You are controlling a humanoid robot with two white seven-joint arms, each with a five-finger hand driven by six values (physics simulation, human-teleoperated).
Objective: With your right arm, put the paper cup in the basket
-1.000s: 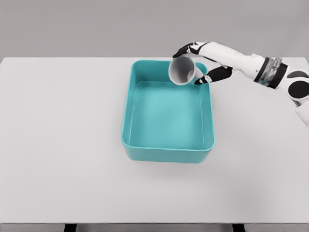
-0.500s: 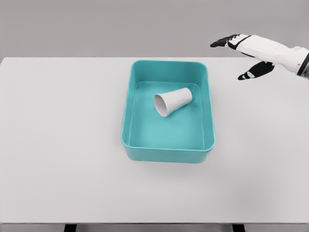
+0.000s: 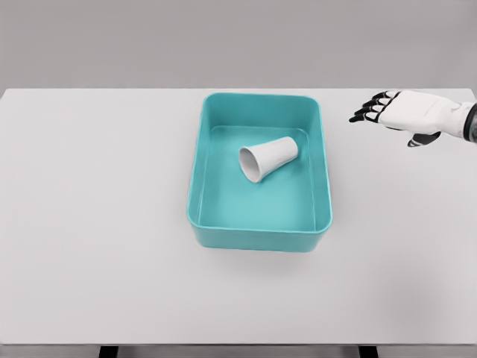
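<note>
Inside the basket (image 3: 198, 179), near the middle, the paper cup (image 3: 269, 157) lies on its side, mouth toward eight o'clock. Over at three o'clock the right robot hand (image 3: 399, 113) hangs above the bench (image 3: 89, 224), fingers spread, holding nothing. The job looks done; next it only needs to rest.

No text, label, brand, number or sign can be read anywhere: the paper cup (image 3: 269, 158), the teal basket (image 3: 198, 179), the white table (image 3: 97, 224) and the right hand (image 3: 402, 113) carry no legible marking.
</note>
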